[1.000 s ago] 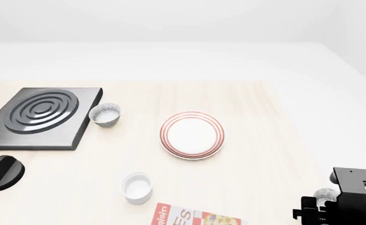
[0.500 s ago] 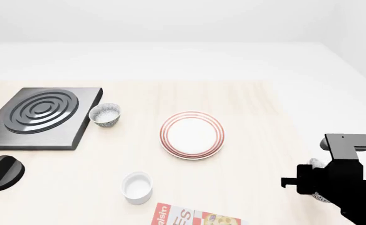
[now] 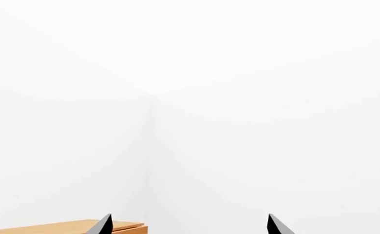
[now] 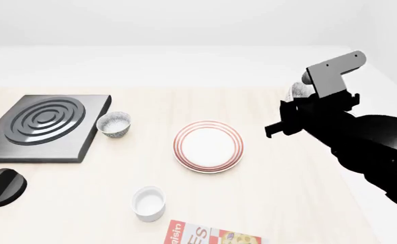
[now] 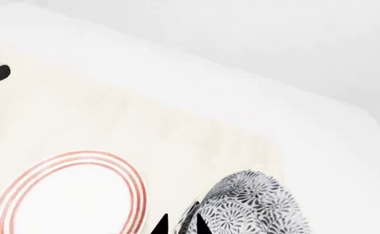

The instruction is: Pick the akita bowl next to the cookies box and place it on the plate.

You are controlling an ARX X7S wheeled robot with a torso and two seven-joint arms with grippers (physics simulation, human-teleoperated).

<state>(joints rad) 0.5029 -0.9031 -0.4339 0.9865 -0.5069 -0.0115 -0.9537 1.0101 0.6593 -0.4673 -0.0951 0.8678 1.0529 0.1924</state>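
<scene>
Gripping akita bowl (image 5: 252, 207) (grey-white speckled outside): right gripper (image 5: 177, 226); left gripper (image 3: 188, 225) spread.

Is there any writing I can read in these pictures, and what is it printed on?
"aisin": the cookies box, at the head view's bottom edge; the start of the word is cut off.
"ES": large red letters on the same box, the rest out of frame.
No other text shows: the plate, both bowls, the white cup and the stove burner carry none.
</scene>
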